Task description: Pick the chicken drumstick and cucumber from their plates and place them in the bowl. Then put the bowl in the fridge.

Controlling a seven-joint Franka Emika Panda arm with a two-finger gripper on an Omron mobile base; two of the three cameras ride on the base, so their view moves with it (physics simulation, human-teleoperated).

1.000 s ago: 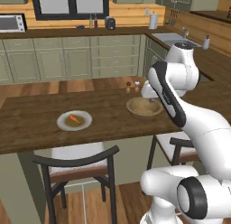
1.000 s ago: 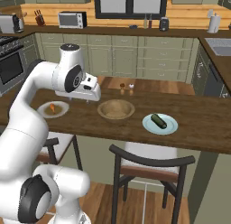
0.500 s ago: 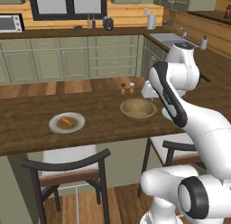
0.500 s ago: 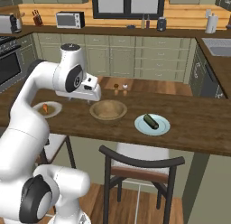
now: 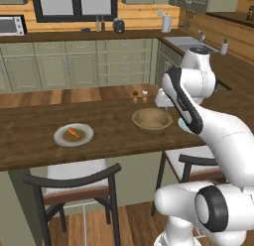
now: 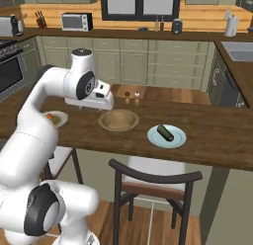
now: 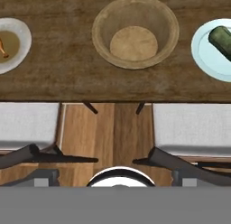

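The wooden bowl point(image 5: 151, 119) point(image 6: 118, 120) point(image 7: 135, 31) stands in the middle of the dark wood counter, with nothing in it. To its left, the chicken drumstick point(image 5: 73, 133) point(image 7: 2, 48) lies on a pale plate point(image 5: 85, 139) point(image 7: 20, 56). To its right, the cucumber point(image 6: 165, 132) point(image 7: 222, 38) lies on a second plate point(image 6: 153, 138) point(image 7: 200, 51). My gripper point(image 6: 97, 104) point(image 5: 166, 103) hangs open and empty above the counter's near edge, just beside the bowl. The fridge is out of view.
Two small shakers point(image 5: 140, 95) point(image 6: 132, 96) stand behind the bowl. Two dark-backed chairs point(image 5: 74, 183) point(image 6: 155, 182) with grey seats sit under the counter's near edge. Green cabinets, a sink point(image 5: 186, 41) and a microwave point(image 6: 76, 21) line the far walls.
The whole scene has slid slightly left in both base views, so the base has moved. The arm has shifted its pose slightly, still short of the bowl.
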